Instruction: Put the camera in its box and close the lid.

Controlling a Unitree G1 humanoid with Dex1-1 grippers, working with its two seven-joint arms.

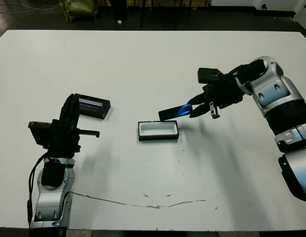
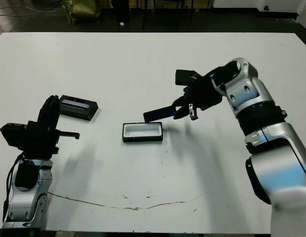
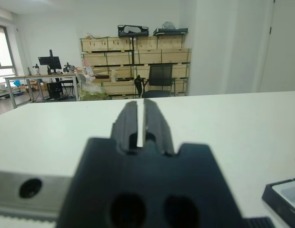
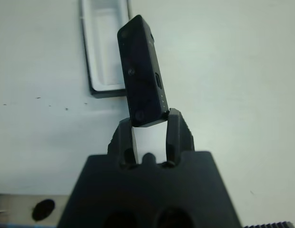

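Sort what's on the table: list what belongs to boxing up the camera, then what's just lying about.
Belongs to the job:
camera, held in the right gripper
box, open and empty
lid, near the left gripper

Lying about:
nothing else on the table

We see the box mid-table, lid well to its left just beside the left gripper. Camera hangs tilted above the box's right end, pinched in the right gripper.

A lab or workshop: stacked wooden crates, desks with monitors, office chair.
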